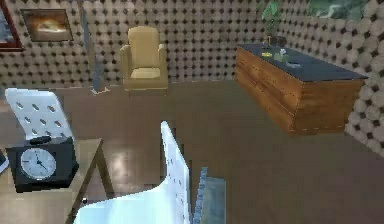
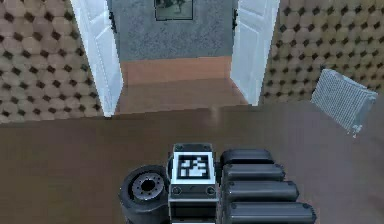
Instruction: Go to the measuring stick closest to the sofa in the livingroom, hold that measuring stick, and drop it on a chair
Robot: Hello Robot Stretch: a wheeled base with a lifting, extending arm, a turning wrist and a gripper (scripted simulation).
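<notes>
Gripper [image 2: 148, 191] low, bare floor [image 2: 70, 150] toward doorway [image 2: 176, 80]

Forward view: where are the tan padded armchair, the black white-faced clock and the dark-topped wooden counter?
Tan padded armchair [image 1: 144, 50]: forward view, on its backrest.
Black white-faced clock [image 1: 38, 163]: forward view, on its dial.
Dark-topped wooden counter [image 1: 265, 85]: forward view, on its long wooden side.

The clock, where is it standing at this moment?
The clock stands at the forward view's lower left, on a small wooden table, just below the dotted back of a white chair.
</notes>
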